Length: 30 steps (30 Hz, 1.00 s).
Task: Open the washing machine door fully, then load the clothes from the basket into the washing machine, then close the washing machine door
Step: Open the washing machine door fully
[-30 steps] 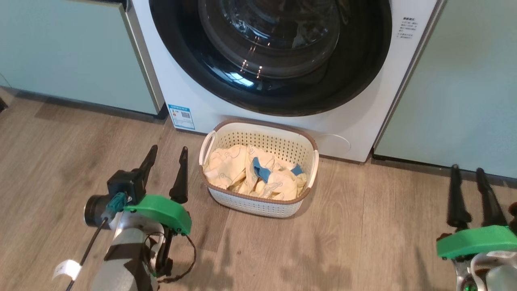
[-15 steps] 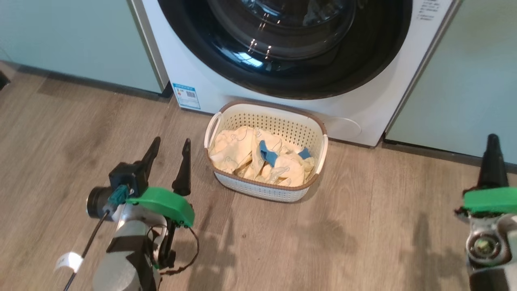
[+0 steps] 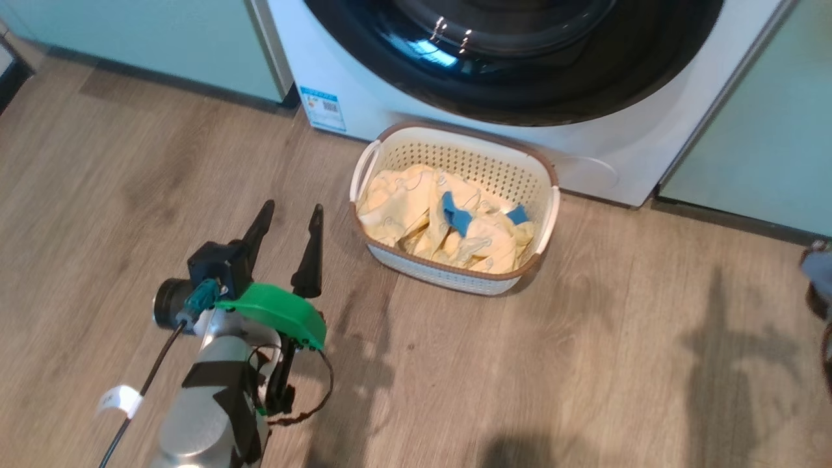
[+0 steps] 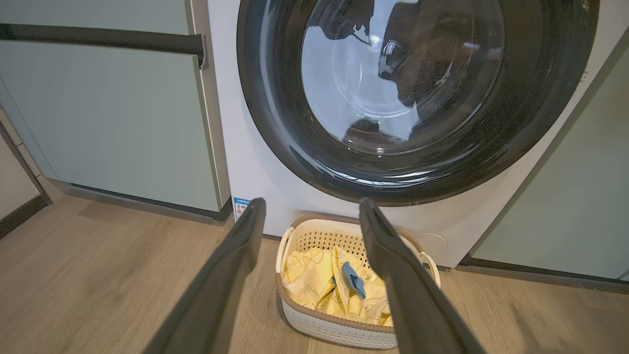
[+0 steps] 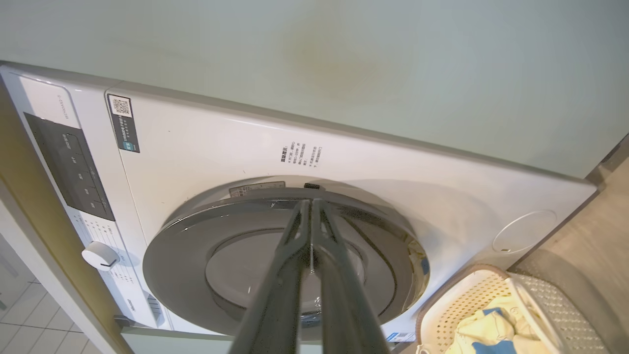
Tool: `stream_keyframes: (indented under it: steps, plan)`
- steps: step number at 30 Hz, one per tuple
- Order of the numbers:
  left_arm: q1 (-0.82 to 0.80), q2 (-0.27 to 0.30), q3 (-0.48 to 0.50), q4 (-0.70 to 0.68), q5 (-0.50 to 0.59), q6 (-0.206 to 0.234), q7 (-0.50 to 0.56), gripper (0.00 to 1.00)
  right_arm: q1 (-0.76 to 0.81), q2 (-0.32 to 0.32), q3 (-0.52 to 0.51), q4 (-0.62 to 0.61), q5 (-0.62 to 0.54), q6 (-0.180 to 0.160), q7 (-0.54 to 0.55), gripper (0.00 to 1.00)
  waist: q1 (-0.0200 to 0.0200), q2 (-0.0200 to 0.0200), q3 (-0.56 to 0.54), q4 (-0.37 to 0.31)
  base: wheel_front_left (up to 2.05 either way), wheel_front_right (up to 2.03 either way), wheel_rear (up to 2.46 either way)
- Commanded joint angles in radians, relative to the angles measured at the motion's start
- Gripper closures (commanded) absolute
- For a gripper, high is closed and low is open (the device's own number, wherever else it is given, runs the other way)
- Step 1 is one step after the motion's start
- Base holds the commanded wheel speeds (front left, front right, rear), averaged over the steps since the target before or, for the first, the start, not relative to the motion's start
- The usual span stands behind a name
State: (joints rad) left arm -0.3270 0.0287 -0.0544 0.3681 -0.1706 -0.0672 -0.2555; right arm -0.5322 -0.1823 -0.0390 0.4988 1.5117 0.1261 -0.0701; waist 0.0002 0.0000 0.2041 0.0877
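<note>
Right gripper (image 5: 310,202): fingers pressed together on nothing, tips aimed at the rim of the large round glossy-black, glass-bowled washing machine door (image 5: 186,255), seemingly closed on the big white front-loading washing machine (image 5: 221,147). Likely rigid, heavy, slick; best hooked at the rim edge just ahead, never the glass. Left gripper (image 4: 312,202): spread wide, empty; ahead and below, the small oval cream perforated basket (image 4: 339,333) of soft pale yellow clothes (image 4: 307,280), light, limp, pinchable at any raised fold.

white washing machine (image 3: 364,110) with a glossy black washing machine door (image 3: 552,97); cream basket (image 3: 468,159) – perforated walls, brown rim, white handles; pale yellow clothes (image 3: 403,208) – faint printed outlines, blue patches; pale teal cabinets (image 3: 130,39); grey-brown wood-grain floor (image 3: 585,364).
</note>
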Motion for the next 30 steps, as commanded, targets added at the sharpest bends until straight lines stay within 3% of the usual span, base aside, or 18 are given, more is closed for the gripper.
stream_keyframes:
  steps: [1, 9, 30]
  plan:
    - [-0.039, 0.022, 0.024, -0.033, -0.013, 0.006, -0.006, 0.00, -0.056, -0.022, 0.007, -0.022, 0.019, 0.005, 0.021, 1.00, -0.0002, 0.0000, 0.014, 0.013, 0.00, 0.00, 0.00]
    - [-0.056, 0.022, 0.001, -0.038, -0.033, 0.015, -0.006, 0.00, -0.209, -0.080, -0.019, 0.070, 0.112, 0.005, 0.185, 1.00, -0.0002, 0.0000, 0.070, 0.050, 0.00, 0.00, 0.00]
    - [-0.108, 0.022, -0.031, -0.058, -0.060, 0.029, -0.006, 0.00, -0.560, -0.161, -0.012, 0.272, 0.137, 0.005, 0.440, 1.00, -0.0002, 0.0000, 0.201, 0.099, 0.00, 0.00, 0.00]
